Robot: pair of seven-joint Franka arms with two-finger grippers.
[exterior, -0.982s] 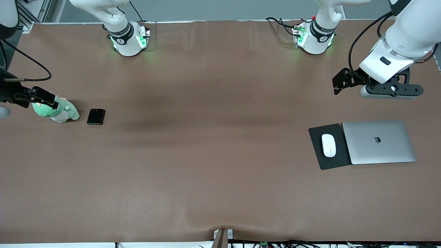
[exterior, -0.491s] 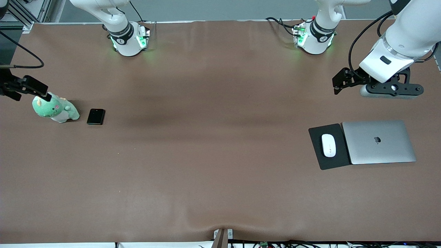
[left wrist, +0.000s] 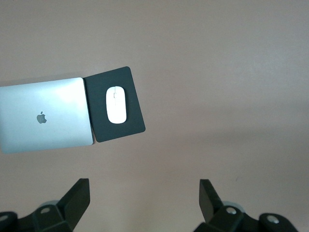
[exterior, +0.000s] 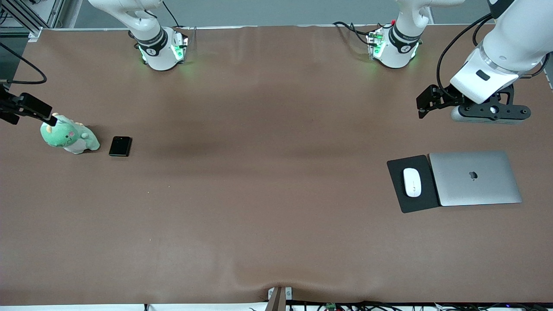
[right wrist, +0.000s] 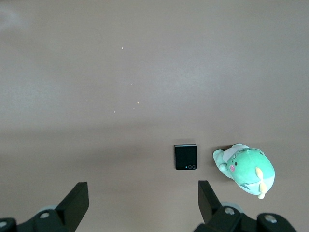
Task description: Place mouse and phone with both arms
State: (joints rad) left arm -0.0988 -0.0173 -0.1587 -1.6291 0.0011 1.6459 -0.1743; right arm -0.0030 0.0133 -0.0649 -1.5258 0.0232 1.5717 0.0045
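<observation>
The whole counter (exterior: 259, 207) is brown, and it's smooth at the camera edge. You're seeing the silver laptop (exterior: 475, 178) lying closed beside the black pad (exterior: 397, 203), with the mouse (exterior: 412, 182) sitting on the pad. The phone (exterior: 120, 146) is lying just beside the green plush (exterior: 69, 137). Left gripper (left wrist: 145, 198) is hanging over bare counter, right gripper (right wrist: 140, 198) over the counter's end, both jaws wide apart, holding nothing. That's fitting placed or not-yet-picked, so keep them clear.
</observation>
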